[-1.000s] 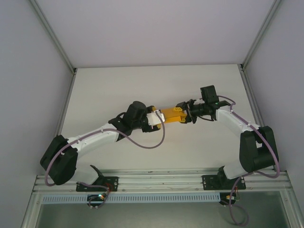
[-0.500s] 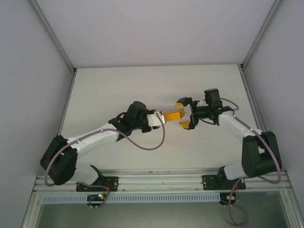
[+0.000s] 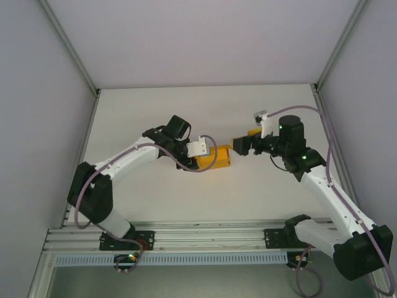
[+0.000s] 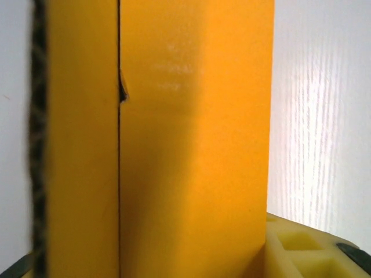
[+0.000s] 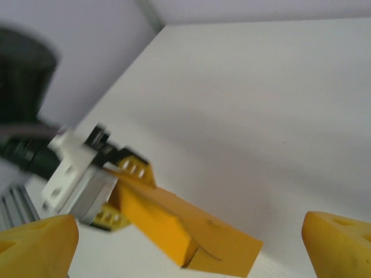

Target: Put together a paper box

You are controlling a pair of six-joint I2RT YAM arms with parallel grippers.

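Item under inspection: the paper box (image 3: 215,157), now sitting near the centre of the bench (image 3: 155,105) as a folded rectangular body, not a flat sheet. It appears to be carried clear of the surface, though contact cannot be ruled out.

Change noted: a second ago both claws were gripping the box, one at each end. The right claw (image 5: 186,240) has since let go and is backing away toward 3 o'clock of the box. Its yellow fingertips (image 5: 36,240) are standing spread wide with nothing between them. The box itself has shifted slightly toward 8 o'clock and is presenting a broader face to the overhead camera than before.

The left claw (image 3: 205,154) is pinching the box from its 9 o'clock end and is now carrying it alone. In the left wrist view the card is running up between the fingers, with one pad (image 4: 301,249) lying against it.

Assessment: a long seam with a small nick is showing on the held face, and the end facing the right claw is showing a flap line. The release suggests one fold or tuck is finished. Whether every flap is seated cannot be confirmed.
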